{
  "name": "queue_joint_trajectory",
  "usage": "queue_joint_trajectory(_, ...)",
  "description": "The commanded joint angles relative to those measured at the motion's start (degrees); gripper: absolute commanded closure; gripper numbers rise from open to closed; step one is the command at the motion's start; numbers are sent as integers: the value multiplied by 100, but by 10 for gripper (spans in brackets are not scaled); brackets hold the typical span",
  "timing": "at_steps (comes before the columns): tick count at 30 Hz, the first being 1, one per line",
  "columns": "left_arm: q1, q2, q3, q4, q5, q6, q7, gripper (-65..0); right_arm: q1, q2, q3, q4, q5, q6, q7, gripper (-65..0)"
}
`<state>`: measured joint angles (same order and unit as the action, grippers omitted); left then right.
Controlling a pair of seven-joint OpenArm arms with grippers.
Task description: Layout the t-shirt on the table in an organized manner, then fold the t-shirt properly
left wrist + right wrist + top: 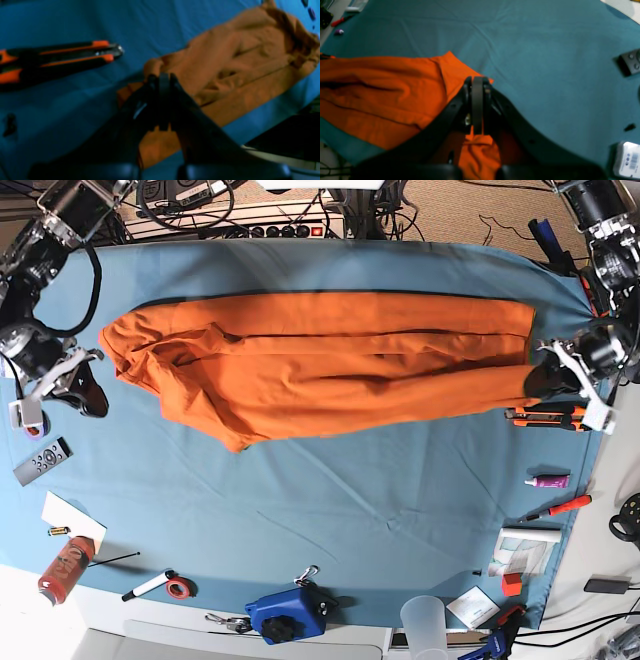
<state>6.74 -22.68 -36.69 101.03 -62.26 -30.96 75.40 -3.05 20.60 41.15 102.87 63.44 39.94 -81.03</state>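
The bright orange t-shirt [330,360] lies stretched lengthwise across the far half of the blue-teal table [350,520], with long folds along it. My left gripper [161,76] is shut on the shirt's edge, where the fabric [225,65] bunches at the fingertips; in the base view it [535,380] sits at the shirt's right end. My right gripper [477,80] is shut on nothing, in the air clear of the shirt [382,95]. In the base view it [92,398] is just off the shirt's left end.
An orange-black box cutter [57,57] lies just beside the left gripper [545,417]. A remote [630,62] and a white labelled box [627,160] lie by the right gripper. Markers [560,507], a blue tool [290,615], a cup [425,620] and a bottle [62,568] line the near edge.
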Motion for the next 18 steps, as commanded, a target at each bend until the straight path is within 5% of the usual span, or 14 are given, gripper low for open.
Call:
queue_joint_trajectory(1, 2, -83, -35, 94, -155, -22, -85, 0, -17, 98, 57, 96, 129, 6, 103, 0)
queue_joint_trajectory(10, 118, -83, -31, 94, -210, -61, -247, 0, -61, 116, 52, 94, -160, 6, 103, -2)
queue_joint_trajectory(13, 116, -85, -31, 94, -208, -61, -299, 0, -61, 116, 48, 94, -686, 6, 343, -182)
queue_joint_trajectory(18, 98, -98, -31, 94, -190, -291, -304, 0, 280, 120, -382, 44, -1958, 6, 901, -197)
